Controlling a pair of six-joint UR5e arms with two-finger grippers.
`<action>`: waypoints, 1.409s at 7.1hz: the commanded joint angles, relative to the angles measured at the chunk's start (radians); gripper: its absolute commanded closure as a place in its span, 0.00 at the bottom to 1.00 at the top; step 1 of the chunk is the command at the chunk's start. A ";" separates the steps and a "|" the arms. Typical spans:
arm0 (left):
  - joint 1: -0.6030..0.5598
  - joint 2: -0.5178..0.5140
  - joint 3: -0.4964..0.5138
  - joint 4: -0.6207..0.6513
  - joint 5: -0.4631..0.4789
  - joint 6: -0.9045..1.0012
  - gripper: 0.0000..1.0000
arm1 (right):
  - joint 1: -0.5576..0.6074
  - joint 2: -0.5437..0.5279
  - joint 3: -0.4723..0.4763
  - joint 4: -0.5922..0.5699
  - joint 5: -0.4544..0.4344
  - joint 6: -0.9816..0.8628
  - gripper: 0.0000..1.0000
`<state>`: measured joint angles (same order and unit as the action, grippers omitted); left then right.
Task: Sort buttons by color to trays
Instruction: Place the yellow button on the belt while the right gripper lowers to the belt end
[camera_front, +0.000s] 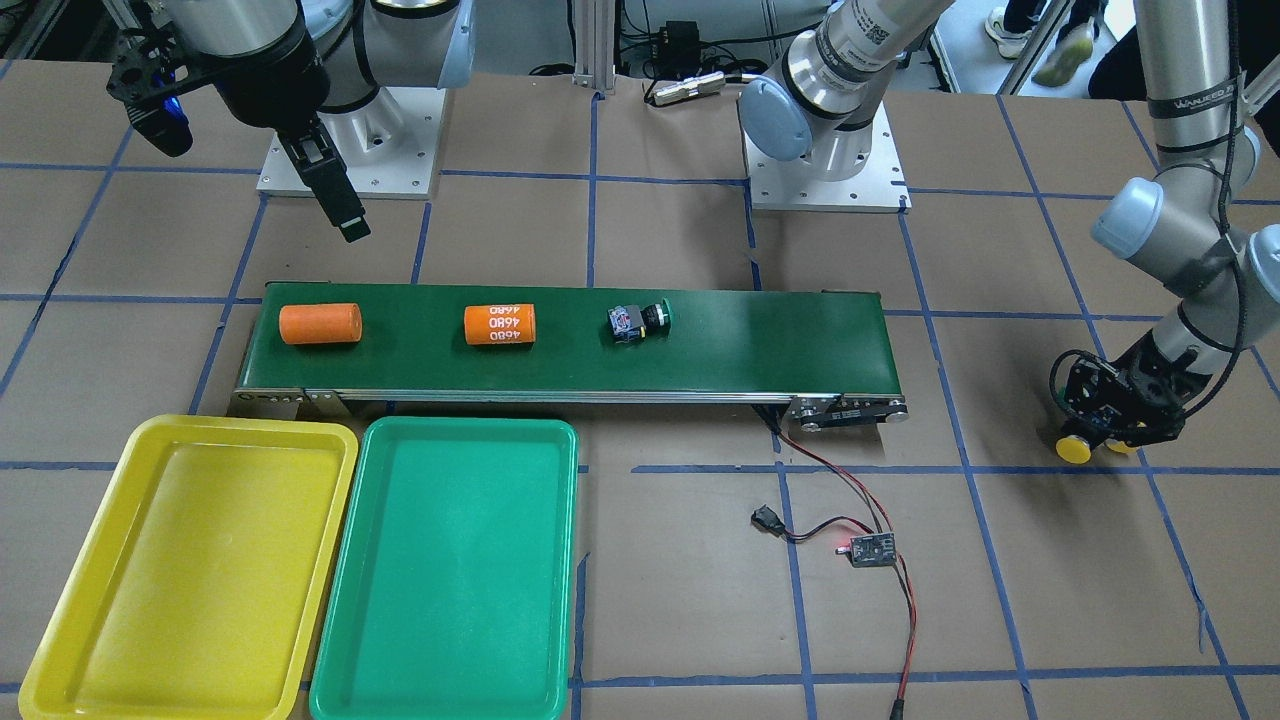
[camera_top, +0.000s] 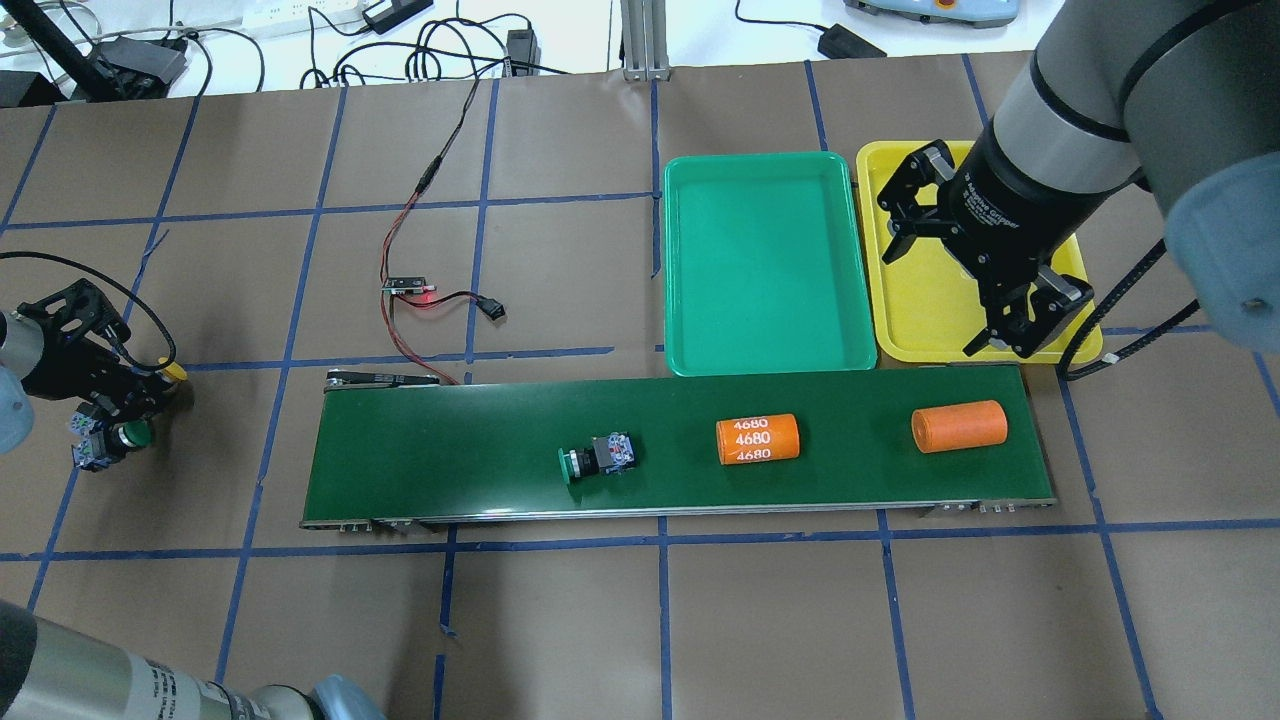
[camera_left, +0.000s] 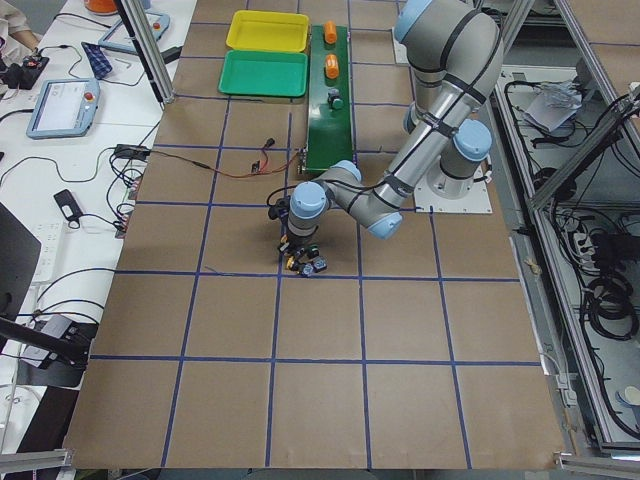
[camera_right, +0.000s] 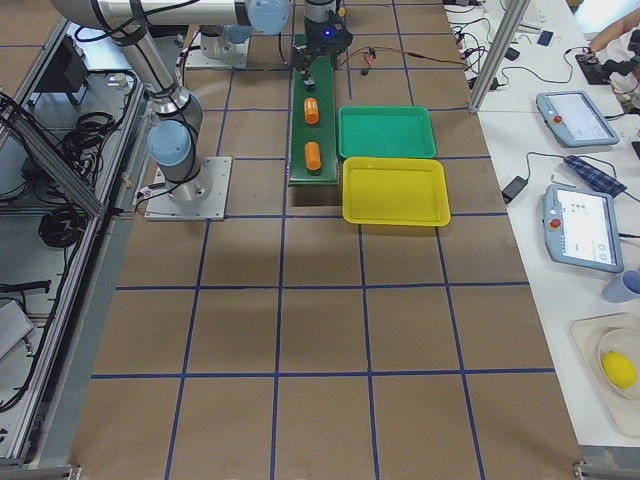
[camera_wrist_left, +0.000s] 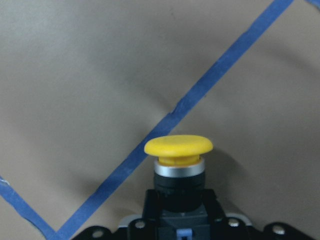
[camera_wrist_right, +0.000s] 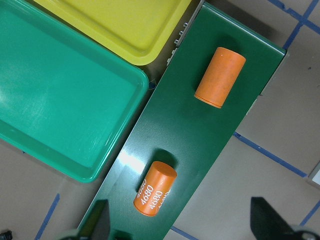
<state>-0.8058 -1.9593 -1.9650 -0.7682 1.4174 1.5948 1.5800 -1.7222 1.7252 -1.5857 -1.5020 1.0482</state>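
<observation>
The table (camera_top: 560, 620), brown paper gridded in blue tape, carries everything. The left arm (camera_left: 430, 150) folds low from its base, elbow bent and wrist turned down. The right arm (camera_top: 1100, 100) comes in high over the belt's right end, and in my overhead view its bulk hides part of the yellow tray (camera_front: 190, 560). The belt (camera_top: 480, 440) runs lengthwise along the middle of the table. The yellow tray and the green tray (camera_top: 765, 260) lie side by side between the belt and the table's far edge, yellow nearer the right end.

Two orange cylinders (camera_top: 958, 426) lie on their sides on the belt's right half, and one is marked 4680. The right gripper (camera_wrist_right: 182, 225) hangs above them with its fingers (camera_wrist_right: 97, 222) spread wide, holding nothing.

The left gripper (camera_front: 1098, 432) sits almost on the paper, well off the belt's left end. Its fingertips, amid black clutter, pinch a yellow button. The yellow button (camera_wrist_left: 178, 150) juts out just ahead of it, with the body cut off at the bottom of the wrist view. A yellow sliver (camera_front: 1122, 447) just beside it is too small to identify. A green button (camera_top: 130, 435) rests just beside the gripper on the robot's side.

Another green button, the belt button (camera_top: 597, 458), lies on its side near the belt's middle, cap toward the left end. A small board (camera_top: 405, 285) with a red light trails wires off the belt's left end.
</observation>
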 joint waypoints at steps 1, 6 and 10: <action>-0.125 0.084 0.021 -0.165 0.002 -0.001 0.90 | 0.000 0.001 -0.001 -0.013 -0.006 -0.007 0.00; -0.537 0.330 -0.061 -0.376 0.032 0.014 1.00 | -0.026 0.006 0.023 -0.028 -0.012 0.068 0.00; -0.720 0.424 -0.207 -0.318 0.035 -0.007 0.14 | -0.026 0.004 0.091 -0.054 0.009 0.113 0.00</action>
<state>-1.4961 -1.5505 -2.1494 -1.0996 1.4496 1.5983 1.5529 -1.7179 1.8019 -1.6330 -1.4946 1.1394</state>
